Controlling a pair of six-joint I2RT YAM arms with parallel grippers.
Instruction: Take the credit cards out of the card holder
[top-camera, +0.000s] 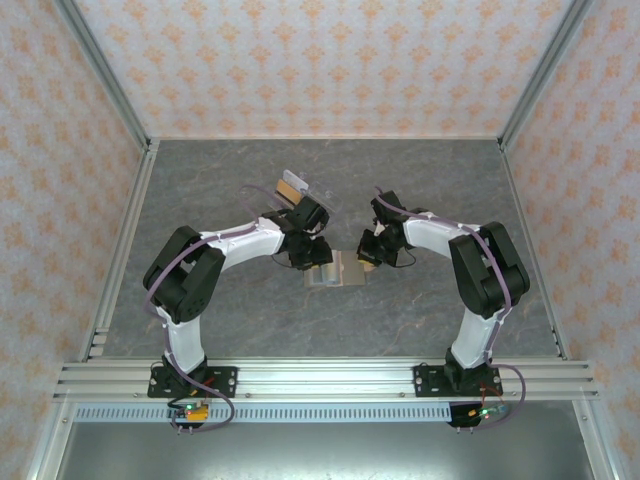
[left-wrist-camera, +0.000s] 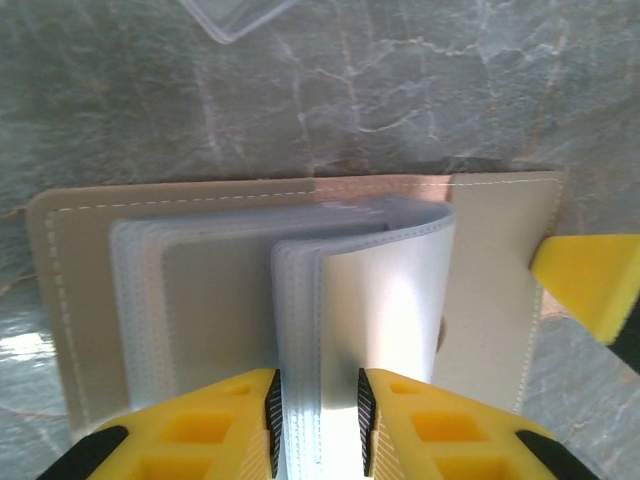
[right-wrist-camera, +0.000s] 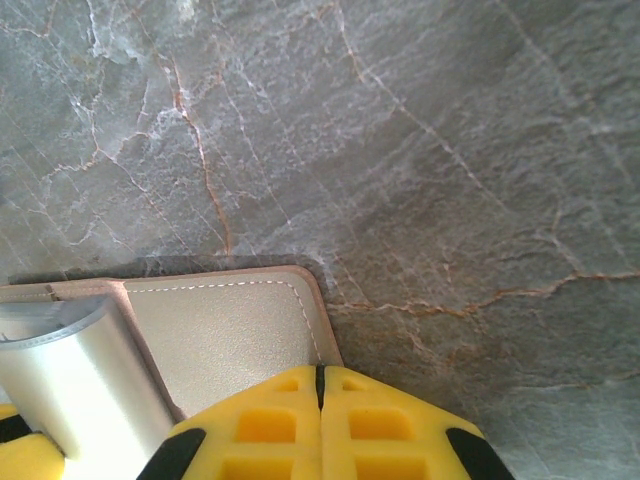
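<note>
The left tool (left-wrist-camera: 318, 412) is clenched on a bundle of clear sleeves (left-wrist-camera: 390, 320) that stand on edge at the spine, with more sleeves lying flat to their left. They belong to the tan card holder (left-wrist-camera: 495, 250), which lies open on the grey tabletop (right-wrist-camera: 450, 150) between the two arms, its long axis running left to right. No credit cards can be made out inside the frosted pockets. The right tool (right-wrist-camera: 320, 388) is shut on nothing over the right cover, seemingly pinning it, and is the farther one from the raised pockets
</note>
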